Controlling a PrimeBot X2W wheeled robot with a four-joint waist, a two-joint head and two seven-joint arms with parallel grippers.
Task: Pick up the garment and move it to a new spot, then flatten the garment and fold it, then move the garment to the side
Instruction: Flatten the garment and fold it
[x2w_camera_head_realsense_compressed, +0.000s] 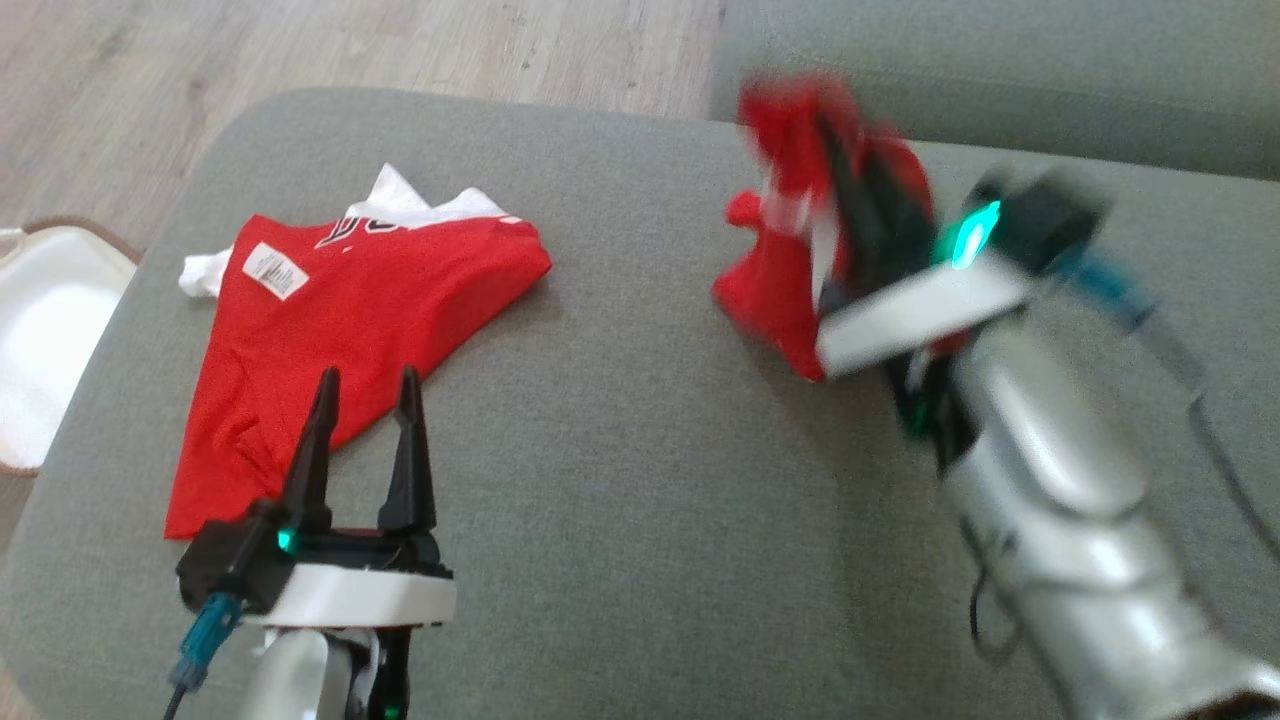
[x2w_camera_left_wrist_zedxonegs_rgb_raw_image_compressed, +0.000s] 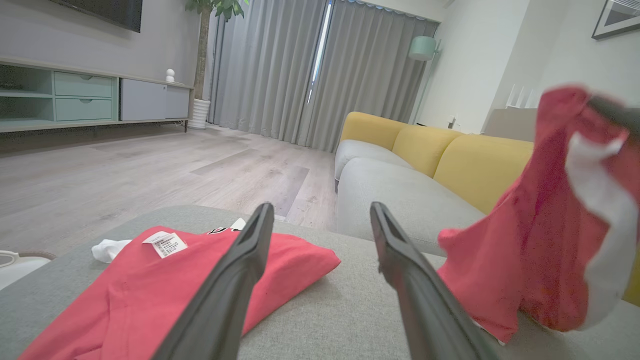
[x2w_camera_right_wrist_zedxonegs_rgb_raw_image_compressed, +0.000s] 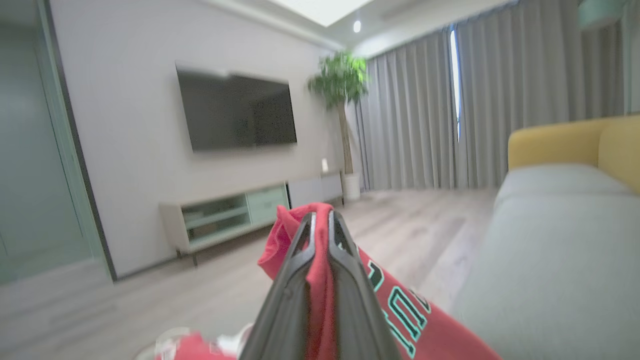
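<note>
Right gripper (x2w_camera_right_wrist_zedxonegs_rgb_raw_image_compressed: 320, 222), clamped on the bunched red garment (x2w_camera_head_realsense_compressed: 770, 290) over the right of the cushion (x2w_camera_head_realsense_compressed: 640, 450), has bare fabric leftward, before the wide-open left gripper (x2w_camera_head_realsense_compressed: 367, 385) by the folded shirt (x2w_camera_head_realsense_compressed: 340, 320).

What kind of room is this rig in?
Most likely a home living room: wall-mounted TV above a low media cabinet, a yellow-backed sofa, and floor-length grey curtains.
</note>
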